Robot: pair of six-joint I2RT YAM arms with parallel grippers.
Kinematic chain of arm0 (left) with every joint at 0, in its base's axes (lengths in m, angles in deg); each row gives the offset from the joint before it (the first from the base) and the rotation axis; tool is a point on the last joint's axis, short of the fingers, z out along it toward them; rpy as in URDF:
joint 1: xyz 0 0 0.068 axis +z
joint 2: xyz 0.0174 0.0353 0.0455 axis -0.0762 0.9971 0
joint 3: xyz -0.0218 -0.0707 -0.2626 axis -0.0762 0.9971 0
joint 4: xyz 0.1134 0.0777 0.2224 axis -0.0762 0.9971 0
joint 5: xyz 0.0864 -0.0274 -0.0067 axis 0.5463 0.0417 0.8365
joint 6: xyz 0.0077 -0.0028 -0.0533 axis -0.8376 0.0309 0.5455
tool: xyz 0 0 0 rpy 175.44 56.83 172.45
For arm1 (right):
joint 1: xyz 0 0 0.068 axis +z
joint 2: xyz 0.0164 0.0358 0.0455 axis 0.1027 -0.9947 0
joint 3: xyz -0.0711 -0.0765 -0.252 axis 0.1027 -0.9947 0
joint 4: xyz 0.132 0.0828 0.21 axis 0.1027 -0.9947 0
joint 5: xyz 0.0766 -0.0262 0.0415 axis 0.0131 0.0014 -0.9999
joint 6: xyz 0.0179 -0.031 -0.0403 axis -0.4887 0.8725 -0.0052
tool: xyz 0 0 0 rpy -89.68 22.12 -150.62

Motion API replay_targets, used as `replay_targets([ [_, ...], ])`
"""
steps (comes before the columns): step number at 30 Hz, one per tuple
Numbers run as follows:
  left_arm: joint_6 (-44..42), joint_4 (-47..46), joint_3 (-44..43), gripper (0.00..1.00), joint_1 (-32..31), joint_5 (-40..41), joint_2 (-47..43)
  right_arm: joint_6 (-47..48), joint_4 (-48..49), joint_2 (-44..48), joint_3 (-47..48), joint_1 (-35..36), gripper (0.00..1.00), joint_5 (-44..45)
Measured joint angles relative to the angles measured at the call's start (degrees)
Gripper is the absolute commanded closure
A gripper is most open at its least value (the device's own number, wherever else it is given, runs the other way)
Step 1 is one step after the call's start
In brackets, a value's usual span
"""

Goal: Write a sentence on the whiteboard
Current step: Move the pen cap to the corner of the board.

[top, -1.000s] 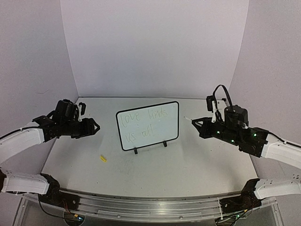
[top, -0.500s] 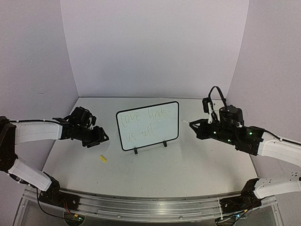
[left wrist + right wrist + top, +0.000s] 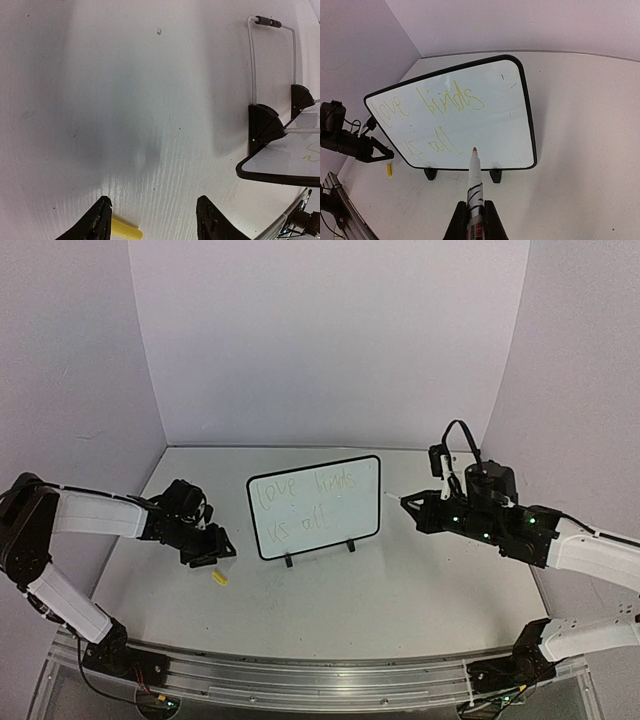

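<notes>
Lowered and swung nearer over the last second with the left pincer (image 3: 207, 548), jaws apart, hovering just over a small yellow piece (image 3: 218, 578), perhaps a cap. Edged slightly left with the right pincer (image 3: 418, 510), clamped on a marker (image 3: 475, 182). Looks nearly finished: sentence (image 3: 432, 107) already written in two lines on the whiteboard (image 3: 345, 520). Probably only capping left. Stands mid-table between both pincers, just left of the marker tip, apparently not touching.
</notes>
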Motion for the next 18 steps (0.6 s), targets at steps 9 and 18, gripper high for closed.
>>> replay_targets([
  [9,-1.07,0.5,0.48,0.44,-1.15,-0.44,2.06,-0.55,0.0,0.23,0.0,0.0,1.0,0.0],
  [18,-0.74,1.07,2.19,0.44,-3.37,-0.24,0.91,-1.05,-0.02,2.18,0.0,0.0,1.0,0.12],
])
